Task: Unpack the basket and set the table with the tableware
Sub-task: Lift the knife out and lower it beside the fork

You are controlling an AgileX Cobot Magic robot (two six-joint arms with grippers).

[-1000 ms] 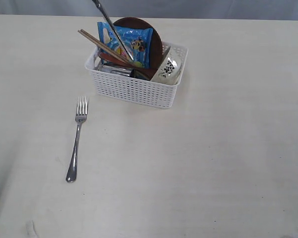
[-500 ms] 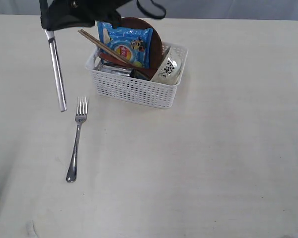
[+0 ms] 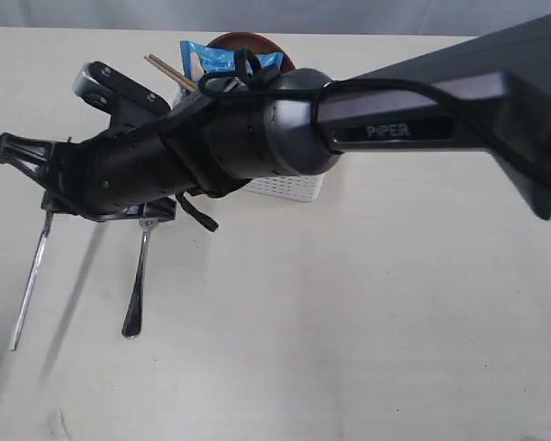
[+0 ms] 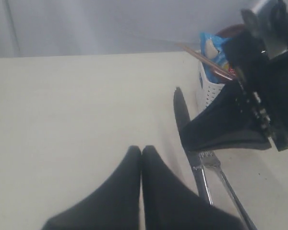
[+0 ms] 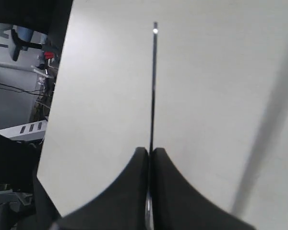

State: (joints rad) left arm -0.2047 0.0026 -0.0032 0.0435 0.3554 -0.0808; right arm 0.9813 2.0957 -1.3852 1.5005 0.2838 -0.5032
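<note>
Right fingers (image 5: 129, 191) are pinched tight on the steel knife (image 5: 153, 86), which slants down toward the bench (image 3: 367, 322) just beside the fork (image 3: 140, 276) lying flat there. Left fingers (image 4: 120, 191) are pressed together with nothing between them. Largely hidden behind the right arm, the basket (image 3: 285, 188) stands beyond the fork, with chopsticks (image 3: 168, 71) and a blue packet (image 3: 207, 57) poking out.

I see one blue chips packet (image 3: 202, 57) standing upright at the far side, left of centre — only its top shows. Beyond it, along the far edge, hangs a plain grey backdrop (image 3: 367, 14).
</note>
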